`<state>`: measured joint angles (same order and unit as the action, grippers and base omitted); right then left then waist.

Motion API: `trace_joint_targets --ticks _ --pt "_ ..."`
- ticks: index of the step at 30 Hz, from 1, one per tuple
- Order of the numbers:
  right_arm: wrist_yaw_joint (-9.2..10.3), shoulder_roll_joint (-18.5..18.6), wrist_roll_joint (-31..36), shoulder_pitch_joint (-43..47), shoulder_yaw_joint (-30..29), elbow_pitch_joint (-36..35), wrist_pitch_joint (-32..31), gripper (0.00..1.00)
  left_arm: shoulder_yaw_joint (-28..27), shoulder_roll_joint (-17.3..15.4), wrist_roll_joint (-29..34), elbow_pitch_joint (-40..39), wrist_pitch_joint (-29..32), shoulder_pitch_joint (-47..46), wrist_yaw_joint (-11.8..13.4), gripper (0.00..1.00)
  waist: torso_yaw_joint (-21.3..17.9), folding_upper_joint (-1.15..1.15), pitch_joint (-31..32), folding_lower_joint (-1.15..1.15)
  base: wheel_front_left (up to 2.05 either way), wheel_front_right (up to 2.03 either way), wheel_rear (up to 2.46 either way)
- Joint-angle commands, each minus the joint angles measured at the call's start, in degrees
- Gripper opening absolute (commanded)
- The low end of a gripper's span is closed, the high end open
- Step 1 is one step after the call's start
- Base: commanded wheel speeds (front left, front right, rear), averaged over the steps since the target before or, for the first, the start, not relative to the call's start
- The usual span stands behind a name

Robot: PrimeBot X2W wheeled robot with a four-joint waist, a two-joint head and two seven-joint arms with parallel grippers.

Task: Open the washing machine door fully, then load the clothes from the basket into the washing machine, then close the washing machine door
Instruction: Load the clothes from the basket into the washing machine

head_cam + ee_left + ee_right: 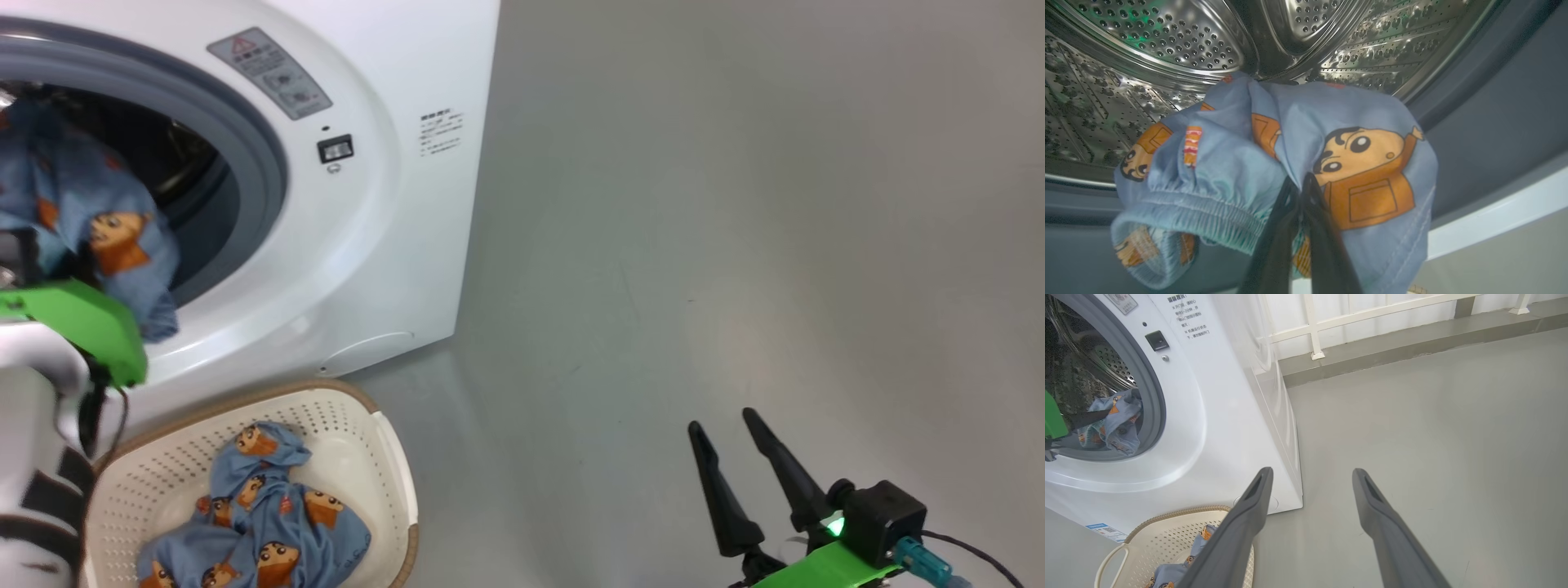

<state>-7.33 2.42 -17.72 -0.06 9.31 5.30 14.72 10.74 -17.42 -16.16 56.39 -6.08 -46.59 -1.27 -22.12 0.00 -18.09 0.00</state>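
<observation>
- Left arm comes in at 9 o'clock of the head view, its green wrist mount (77, 322) at the mouth of the big white boxy front-loading washing machine (392, 212).
- Left gripper (1302, 181): two dark fingers pinched narrow on a light blue fabric garment printed with orange-brown cartoon figures (1372, 163).
- The garment hangs bunched off the fingertips in the opening, over the lower curve of the grey rubber gasket (265, 175). Can't tell whether it touches the gasket.
- Right arm sits low at 5 o'clock of the head view. Right gripper (722, 420) has its jaws spread wide with nothing between them, over the bare grey floor (735, 204), well apart from the machine.
- Left wrist view gives the perforated steel drum (1167, 45) close up at 12 o'clock behind the garment, and an elastic waistband at 7 o'clock. In the head view the opening is mostly dark.
- Right wrist view adds a white railing (1312, 326) at 12 o'clock and a blue label (1106, 531) on the machine's lower front corner at 8 o'clock.
- Small cream-white perforated plastic basket with a brown woven-look rim (392, 457) stands on the floor at 7 o'clock of the head view, just beside the machine front. The remaining clothes (261, 523) are heaped inside it.
- Black latch socket (335, 149) is on the machine front, right of the gasket.
- In the head view, the garment and the green mount hide the left fingertips.
</observation>
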Motion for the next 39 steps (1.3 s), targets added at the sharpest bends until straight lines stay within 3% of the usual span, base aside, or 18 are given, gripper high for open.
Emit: trace_joint_targets --ticks 1,14,27,39 --pt "-0.16 0.45 0.68 0.04 1.94 -1.00 0.28 1.00 -1.71 -3.29 -0.51 -0.05 -0.60 -2.94 0.15 0.00 -0.60 0.00 -0.27 0.00 0.00 0.00 0.00" --pt "-0.16 0.45 0.03 1.23 3.84 -1.72 0.28 1.00 -2.81 -9.42 -0.24 7.29 -3.55 -16.77 2.85 0.00 -3.42 0.00 -6.74 0.00 0.00 0.00 0.00" --pt "-0.16 0.45 -1.34 0.14 5.67 -2.01 0.28 1.00 -0.80 -9.95 0.93 11.47 -5.11 -23.74 4.35 0.00 -3.94 0.00 -9.87 0.00 0.00 0.00 0.00" --pt "-0.16 0.45 -3.84 -0.09 8.86 -1.62 0.28 1.00 0.80 -11.84 1.43 12.92 -6.18 -29.56 3.06 0.00 -5.06 0.00 -14.22 0.00 0.00 0.00 0.00"
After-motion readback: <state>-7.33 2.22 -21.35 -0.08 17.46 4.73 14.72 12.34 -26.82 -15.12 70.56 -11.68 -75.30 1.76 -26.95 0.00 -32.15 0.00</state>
